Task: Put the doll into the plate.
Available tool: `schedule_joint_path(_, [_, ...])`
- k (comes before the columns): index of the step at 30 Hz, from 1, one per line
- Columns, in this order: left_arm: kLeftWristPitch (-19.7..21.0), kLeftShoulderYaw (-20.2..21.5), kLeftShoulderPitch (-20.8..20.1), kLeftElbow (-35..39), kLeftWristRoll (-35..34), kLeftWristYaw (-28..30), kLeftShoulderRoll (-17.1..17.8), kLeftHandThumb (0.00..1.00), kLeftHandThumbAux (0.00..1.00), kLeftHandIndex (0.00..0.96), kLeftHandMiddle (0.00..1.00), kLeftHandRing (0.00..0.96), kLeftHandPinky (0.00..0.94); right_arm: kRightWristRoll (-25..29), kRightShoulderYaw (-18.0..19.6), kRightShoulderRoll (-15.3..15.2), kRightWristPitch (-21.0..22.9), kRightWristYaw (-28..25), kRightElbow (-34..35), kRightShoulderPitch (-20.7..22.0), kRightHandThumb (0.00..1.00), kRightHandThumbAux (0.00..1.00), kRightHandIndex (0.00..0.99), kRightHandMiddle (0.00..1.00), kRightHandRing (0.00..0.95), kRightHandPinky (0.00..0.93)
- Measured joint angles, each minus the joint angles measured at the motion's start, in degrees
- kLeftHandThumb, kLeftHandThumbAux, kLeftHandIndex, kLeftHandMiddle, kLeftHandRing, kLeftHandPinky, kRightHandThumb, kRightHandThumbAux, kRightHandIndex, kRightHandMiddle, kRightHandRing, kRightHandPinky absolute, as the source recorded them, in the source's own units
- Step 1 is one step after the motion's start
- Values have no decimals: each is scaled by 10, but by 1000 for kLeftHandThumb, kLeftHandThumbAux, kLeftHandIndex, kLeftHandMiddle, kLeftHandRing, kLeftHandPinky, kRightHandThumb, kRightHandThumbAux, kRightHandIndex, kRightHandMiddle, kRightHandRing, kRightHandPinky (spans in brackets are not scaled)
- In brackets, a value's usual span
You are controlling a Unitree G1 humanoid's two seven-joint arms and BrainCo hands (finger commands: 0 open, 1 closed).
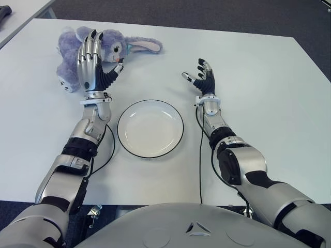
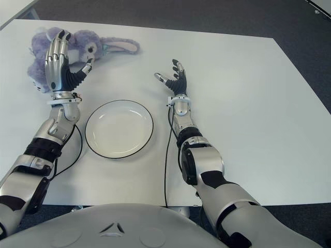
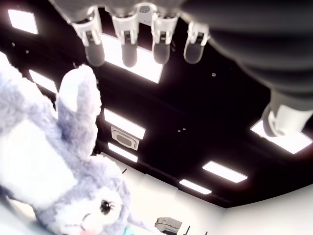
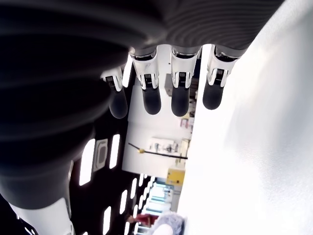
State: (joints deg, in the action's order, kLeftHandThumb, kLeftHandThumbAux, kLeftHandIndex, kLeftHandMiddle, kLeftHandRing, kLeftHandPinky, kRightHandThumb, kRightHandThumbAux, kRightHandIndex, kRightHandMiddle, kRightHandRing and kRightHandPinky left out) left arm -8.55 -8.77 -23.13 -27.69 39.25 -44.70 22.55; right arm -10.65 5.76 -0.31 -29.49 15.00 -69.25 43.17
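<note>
A purple plush rabbit doll (image 1: 116, 42) lies on its side at the far left of the white table (image 1: 258, 103), its long ears pointing right. My left hand (image 1: 93, 59) is raised in front of the doll, fingers extended and open, holding nothing; its wrist view shows the doll (image 3: 54, 171) close beside the spread fingers (image 3: 124, 46). The white plate (image 1: 150, 128) with a dark rim sits empty near the table's middle, just right of my left forearm. My right hand (image 1: 202, 75) shows right of the plate, fingers spread and open.
A thin black cable (image 1: 200, 155) runs from my right wrist down to the table's front edge. Another cable (image 1: 109, 150) loops beside my left forearm. A second table's corner (image 1: 15, 15) shows at the far left.
</note>
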Motion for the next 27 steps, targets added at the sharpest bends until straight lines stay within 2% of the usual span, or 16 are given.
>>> schedule_joint_path(14, [26,-12,-6,-2,34,0,11,325,383,0,44,76,0,0,0,0,0,1,0,0,35,765,119,119,105,104])
schedule_joint_path(27, [57,-18,-44,-12,68,10,46,351,384,0,58,59,0,0,0,0,0,1,0,0,46,767,130,120,103,103])
